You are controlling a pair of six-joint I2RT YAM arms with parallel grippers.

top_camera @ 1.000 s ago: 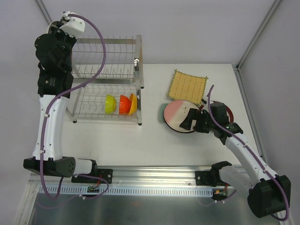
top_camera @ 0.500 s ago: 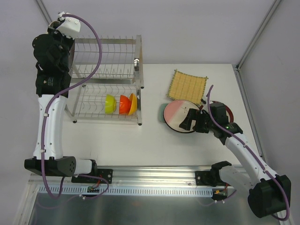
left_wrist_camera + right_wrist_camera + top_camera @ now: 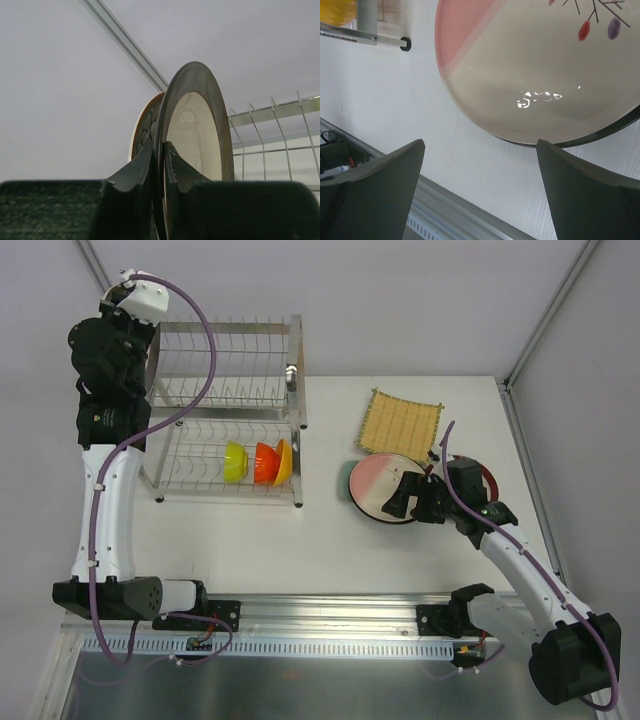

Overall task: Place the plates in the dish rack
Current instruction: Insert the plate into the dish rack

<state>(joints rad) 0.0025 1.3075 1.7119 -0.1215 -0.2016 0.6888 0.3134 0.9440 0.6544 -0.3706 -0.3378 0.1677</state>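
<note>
**A:** A plain grey wall is filling the background, and the white bench [image 3: 250, 540] is carrying everything. Where is the work happening?

**B:** At the upper left of the top view. The left tool [image 3: 159, 149] is hanging over the left end of the dish rack [image 3: 230, 390], and its fingers are pinching the rim of the dark-rimmed cream plate [image 3: 197, 130], one on each face.

**A:** Why is it holding the plate on edge?

**B:** I judge it is because the rack's prongs are standing upright, so a plate needs to go down between them edge first. A petal-pattern plate [image 3: 144, 125] is showing just behind the cream one. I cannot tell whether it is sitting in the rack or touching the finger.

**A:** And the right side?

**B:** The right tool [image 3: 480, 150] is hovering with its fingers spread wide over the near edge of the pink-and-white plate [image 3: 530, 65], which is lying flat at centre right of the top view. It is probably lining up to grasp that rim.

**A:** Anything else waiting?

**B:** The yellow woven square [image 3: 400, 423] is lying above that plate in the frame. Coloured bowls [image 3: 258, 462] are occupying the lower tier.
</note>
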